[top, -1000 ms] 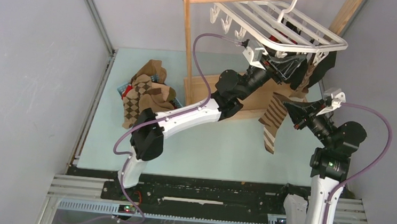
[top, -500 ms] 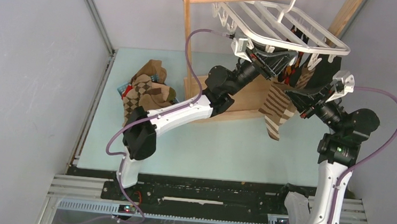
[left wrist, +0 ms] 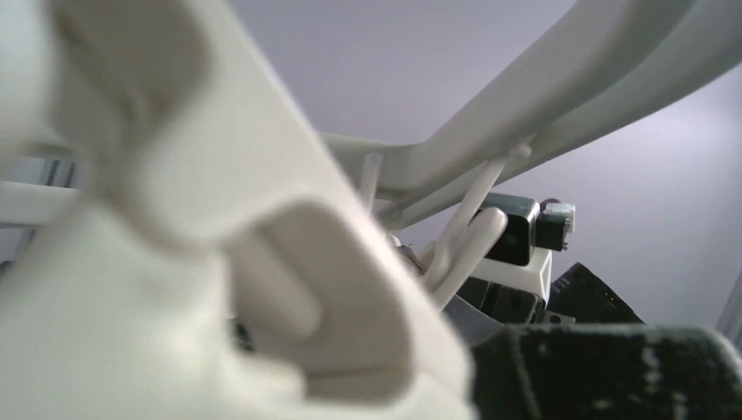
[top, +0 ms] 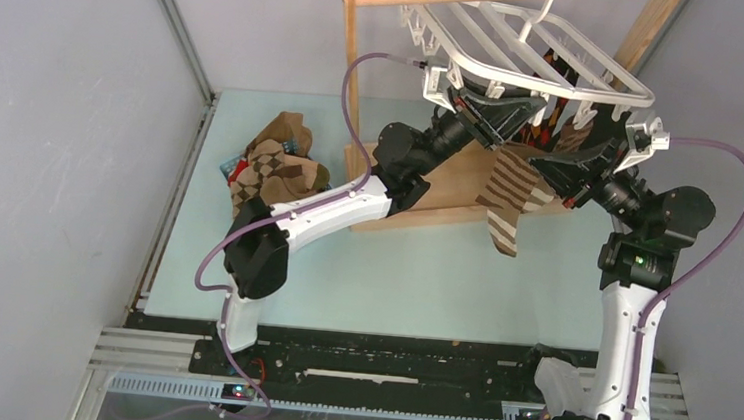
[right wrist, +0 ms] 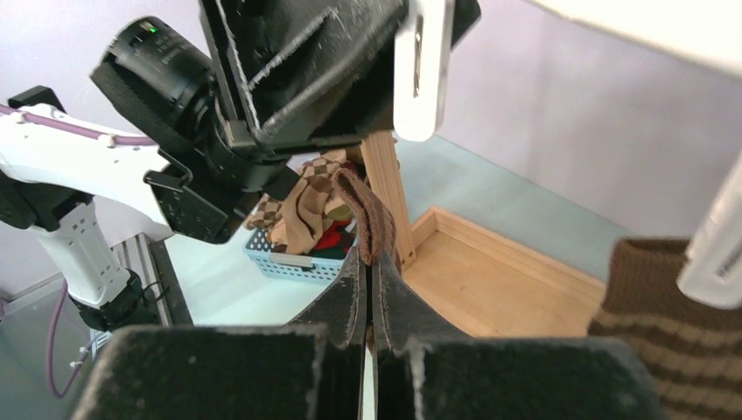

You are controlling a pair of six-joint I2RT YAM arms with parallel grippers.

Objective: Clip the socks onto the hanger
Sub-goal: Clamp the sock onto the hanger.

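surface: flat pale-green rectangular table top (top: 393, 272), matte, grey wall panels on its left and right.
far centre: light wooden rail stand (top: 458, 189). Its shallow tray-like base sits flat on the table top, with one upright post (top: 353, 98) rising from each end of the base.
far left: small blue mesh plastic basket (top: 228, 169) on the table top, just beside the stand's base. Can't tell if they touch.
in basket: heap of brown and tan argyle fabric socks (top: 273, 172), a red bit showing. Heap overflows the rim on the near side, lowest sock resting at the rim, above the table top.
near edge: black mounting rail (top: 386, 369) on aluminium profiles.
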